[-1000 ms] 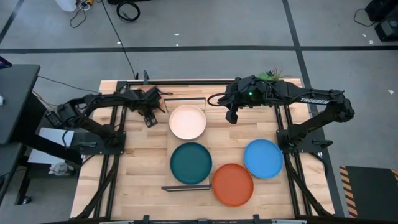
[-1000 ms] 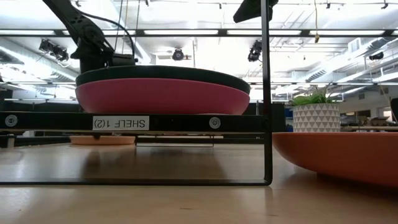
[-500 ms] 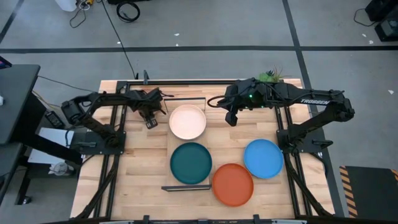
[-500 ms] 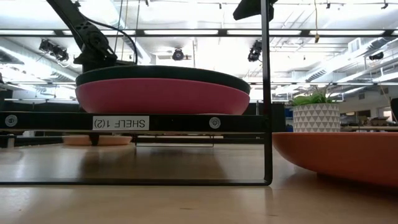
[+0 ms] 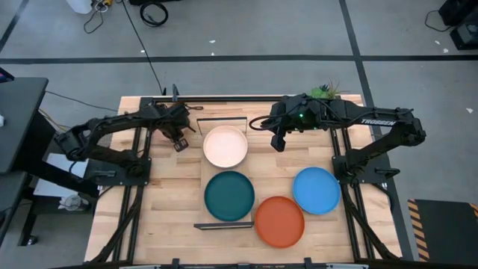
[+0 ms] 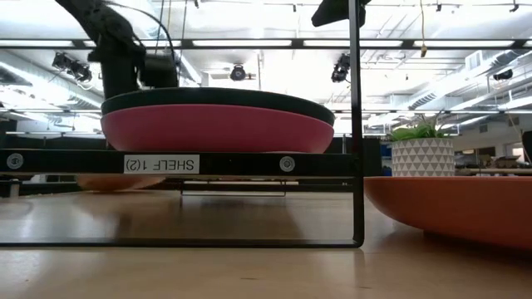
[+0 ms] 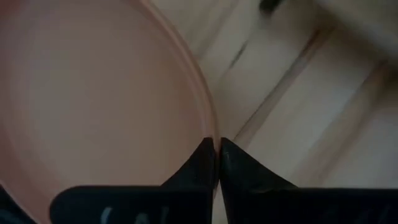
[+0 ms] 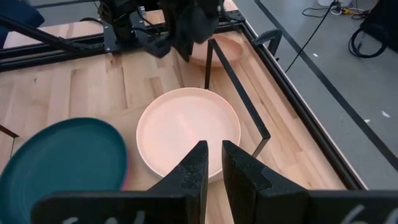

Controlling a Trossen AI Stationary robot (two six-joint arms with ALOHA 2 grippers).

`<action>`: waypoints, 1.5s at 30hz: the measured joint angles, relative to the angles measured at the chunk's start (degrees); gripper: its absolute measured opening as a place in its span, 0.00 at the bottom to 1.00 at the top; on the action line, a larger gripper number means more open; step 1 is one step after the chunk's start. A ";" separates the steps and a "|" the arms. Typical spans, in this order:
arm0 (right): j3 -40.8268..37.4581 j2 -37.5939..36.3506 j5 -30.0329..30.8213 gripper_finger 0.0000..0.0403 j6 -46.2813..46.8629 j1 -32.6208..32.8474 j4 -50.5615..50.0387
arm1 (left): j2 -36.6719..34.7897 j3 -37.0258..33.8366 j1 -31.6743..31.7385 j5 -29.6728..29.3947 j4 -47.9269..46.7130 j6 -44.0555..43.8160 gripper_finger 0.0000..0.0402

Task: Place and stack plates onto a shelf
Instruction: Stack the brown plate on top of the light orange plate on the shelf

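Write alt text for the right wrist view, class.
A pale peach plate lies on the shelf beyond the right gripper. A dark teal plate lies beside it; farther off, the left gripper holds a terracotta plate.

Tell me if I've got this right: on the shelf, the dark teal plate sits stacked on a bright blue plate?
Not quite. The low view shows the dark teal plate stacked on a magenta plate, not a blue one. The bright blue plate lies alone on the tabletop.
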 joint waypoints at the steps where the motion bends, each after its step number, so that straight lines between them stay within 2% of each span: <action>1: 0.00 0.00 0.00 0.13 -0.21 0.00 0.02 | -1.19 0.76 0.00 -0.11 -0.79 -0.91 0.04; 6: 0.00 0.00 0.00 0.13 -1.31 -0.07 0.14 | -4.91 6.59 0.07 -2.57 -2.77 -5.18 0.04; 11: 0.00 0.00 -0.02 0.13 -2.40 -0.07 1.34 | -5.58 14.77 -1.08 -2.54 -2.55 -5.21 0.04; 15: 0.00 0.00 -0.13 0.13 -2.08 -0.07 1.32 | -5.58 21.88 -2.86 -2.20 -1.74 -0.96 0.04; 22: 0.00 0.00 -0.20 0.13 -0.95 -0.07 1.31 | -5.58 30.60 -7.22 3.90 2.77 9.15 0.04; 28: 0.00 -0.03 0.97 0.13 -1.14 -0.07 -0.16 | -5.55 31.52 -12.98 7.55 6.43 12.50 0.04; 40: -0.01 -1.46 11.40 0.13 3.69 -0.76 -17.93 | -4.77 31.38 -29.06 7.97 5.33 13.32 0.04; 45: 0.00 -1.60 12.02 0.13 5.14 -1.99 -21.90 | -2.94 30.09 -34.94 7.89 2.57 16.95 0.04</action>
